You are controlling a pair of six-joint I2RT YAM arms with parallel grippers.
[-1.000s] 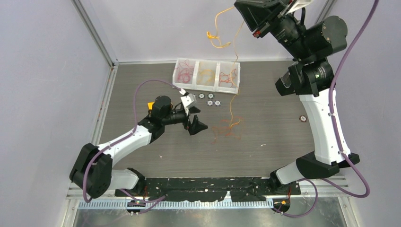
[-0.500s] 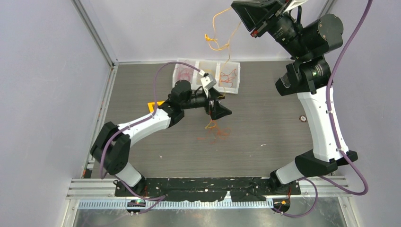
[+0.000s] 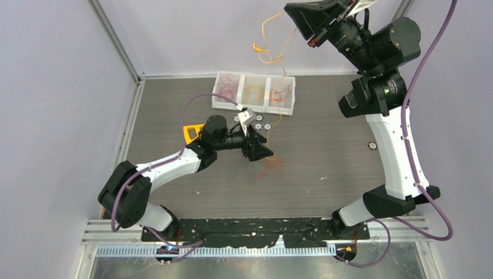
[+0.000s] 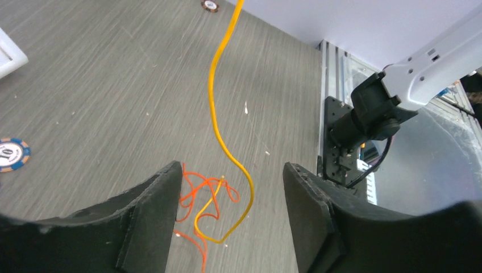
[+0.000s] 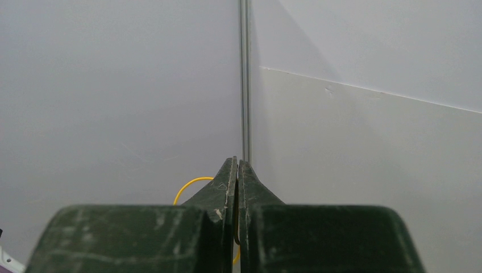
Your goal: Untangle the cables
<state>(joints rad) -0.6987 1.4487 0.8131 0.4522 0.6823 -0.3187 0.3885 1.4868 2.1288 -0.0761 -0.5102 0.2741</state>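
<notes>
Well, up high at the far side, the right end effector is shut tight on the yellow cable. In the right wrist view its two fingers press flat together, and a bit of yellow peeks out from between them.

The yellow cable hangs down from there, with some curls near the top. It reaches the counter near the middle. Its low end makes a loop that lies on a small pile of orange cables.

The left end effector is low over the counter, just left of that pile. It is open and holds nothing. In the left wrist view the yellow cable runs down between its two fingers and touches neither one.

At the far side of the counter sits a white tray with three boxes. The left box has red cables, the middle one has yellow, and the right one has red.

Some round chips lie just near the tray. A yellow frame lies to the left of the left arm.
</notes>
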